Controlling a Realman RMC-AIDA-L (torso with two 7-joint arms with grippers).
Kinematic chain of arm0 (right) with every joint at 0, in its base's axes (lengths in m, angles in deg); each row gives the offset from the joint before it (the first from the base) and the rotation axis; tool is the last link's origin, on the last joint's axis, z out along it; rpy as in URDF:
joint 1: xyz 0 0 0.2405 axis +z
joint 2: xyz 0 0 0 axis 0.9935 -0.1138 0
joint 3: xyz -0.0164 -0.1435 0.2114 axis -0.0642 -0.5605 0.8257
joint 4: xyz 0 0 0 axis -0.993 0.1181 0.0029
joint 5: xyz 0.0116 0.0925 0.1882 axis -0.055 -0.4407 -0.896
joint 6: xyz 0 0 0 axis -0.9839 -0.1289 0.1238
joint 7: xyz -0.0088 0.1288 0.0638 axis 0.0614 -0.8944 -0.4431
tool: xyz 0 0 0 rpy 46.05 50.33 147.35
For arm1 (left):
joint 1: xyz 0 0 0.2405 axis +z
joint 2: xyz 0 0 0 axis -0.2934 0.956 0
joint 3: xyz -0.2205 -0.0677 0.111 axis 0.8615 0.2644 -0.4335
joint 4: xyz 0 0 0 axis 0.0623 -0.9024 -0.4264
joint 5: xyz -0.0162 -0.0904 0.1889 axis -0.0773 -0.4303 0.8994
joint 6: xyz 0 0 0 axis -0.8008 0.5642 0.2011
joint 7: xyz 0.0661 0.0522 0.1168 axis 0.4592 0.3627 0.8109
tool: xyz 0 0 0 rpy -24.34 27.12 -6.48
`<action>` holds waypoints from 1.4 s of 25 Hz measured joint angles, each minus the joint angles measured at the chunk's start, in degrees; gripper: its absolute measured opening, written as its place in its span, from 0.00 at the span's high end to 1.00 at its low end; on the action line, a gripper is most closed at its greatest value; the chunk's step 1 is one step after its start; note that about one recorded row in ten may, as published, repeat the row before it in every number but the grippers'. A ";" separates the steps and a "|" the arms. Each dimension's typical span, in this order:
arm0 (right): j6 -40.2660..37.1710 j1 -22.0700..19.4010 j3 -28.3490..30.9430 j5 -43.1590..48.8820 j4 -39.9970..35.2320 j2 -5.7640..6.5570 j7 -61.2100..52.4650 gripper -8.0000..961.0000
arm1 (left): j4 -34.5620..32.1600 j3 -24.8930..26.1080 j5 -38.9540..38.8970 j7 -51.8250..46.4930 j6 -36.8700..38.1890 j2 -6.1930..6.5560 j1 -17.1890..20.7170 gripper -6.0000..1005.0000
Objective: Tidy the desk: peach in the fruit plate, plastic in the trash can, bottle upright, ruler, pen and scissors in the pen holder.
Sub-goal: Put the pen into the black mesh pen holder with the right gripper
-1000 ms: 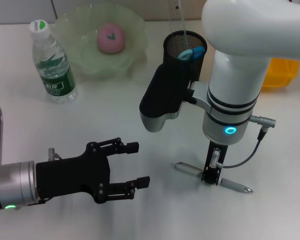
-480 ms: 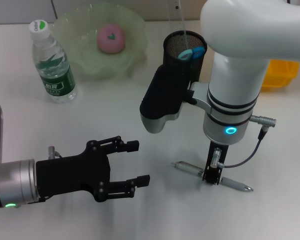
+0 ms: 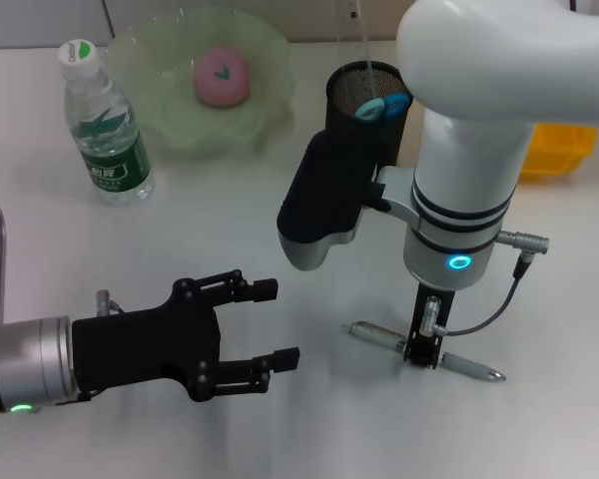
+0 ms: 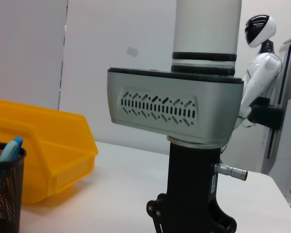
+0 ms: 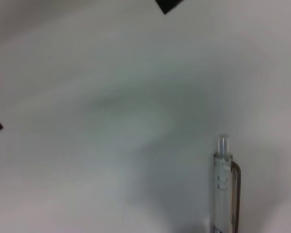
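While left gripper (image 3: 280, 324) hovers idle with fingers wide near the desk's left front, right gripper (image 3: 423, 351) is down over pen (image 3: 424, 352) lying flat mid-right, apparently clamped on it; next: lift into pen holder (image 3: 364, 100).

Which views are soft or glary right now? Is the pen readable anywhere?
Right wrist view: soft focus throughout, pen blurred at frame edge. Head view: sharp, pen legible under the right claw, soft shadows on the table. Left wrist view: crisp, no glare, pen absent.
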 joint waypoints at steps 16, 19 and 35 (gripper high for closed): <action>0.28 -0.21 -0.42 0.66 -0.86 0.00 -0.30 0.85 | -0.05 0.09 0.00 0.00 0.00 0.07 0.02 0.22; 0.26 -0.20 -0.17 0.68 -0.94 0.00 -0.30 0.86 | -0.08 0.09 0.00 0.00 0.00 0.08 0.02 0.22; -5.73 -7.88 18.75 7.29 -14.35 0.62 5.62 0.86 | -0.08 0.15 -0.36 0.00 0.00 0.24 0.49 0.22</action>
